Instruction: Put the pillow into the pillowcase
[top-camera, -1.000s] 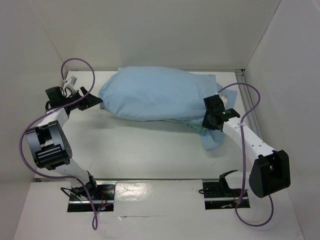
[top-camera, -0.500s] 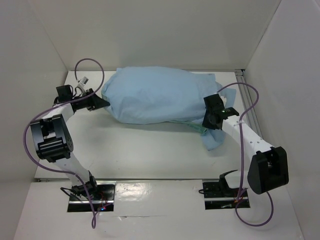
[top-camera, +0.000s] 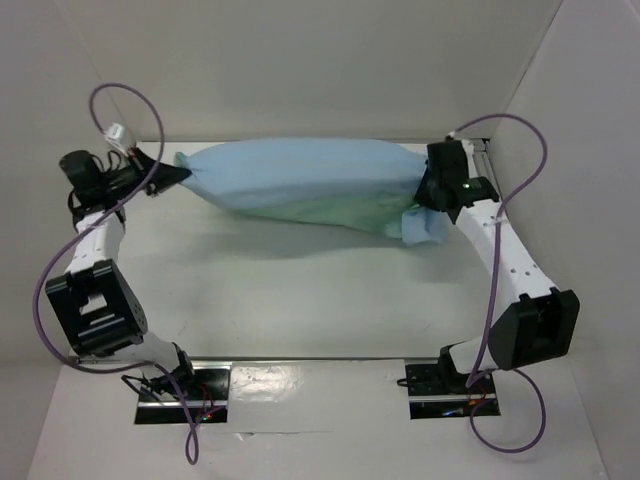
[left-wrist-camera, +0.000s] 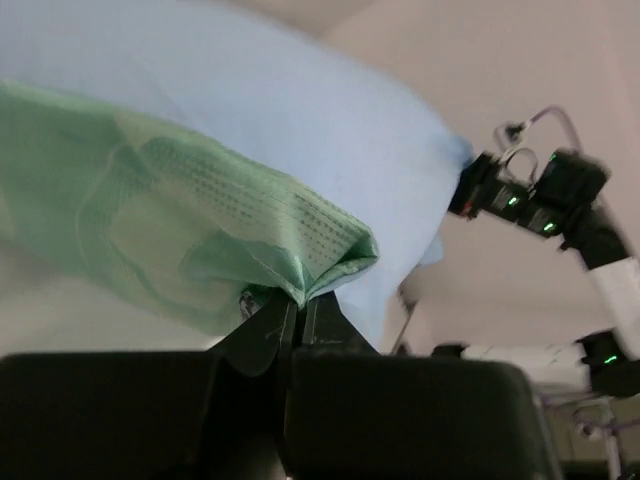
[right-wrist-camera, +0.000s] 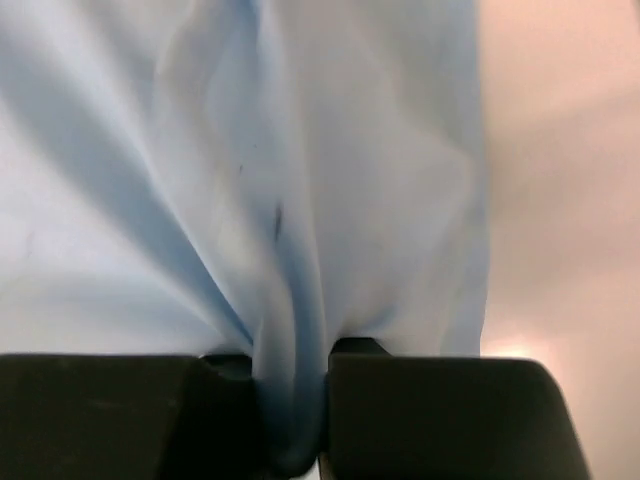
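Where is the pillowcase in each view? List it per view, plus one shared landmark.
Top external: pillowcase stretched across the far middle, held at both ends.
Left wrist: pillowcase upper left, green corner pinched by the left gripper.
Right wrist: pillowcase fills the frame, clamped by the right gripper.
Landmark: right gripper, in all three.

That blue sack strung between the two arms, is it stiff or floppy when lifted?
Likely floppy: the pillowcase bunches into folds where the right gripper pinches it. Probably sags under load: its green underside droops between the grippers. The left gripper clamps only a corner, so the shiny face might slip.
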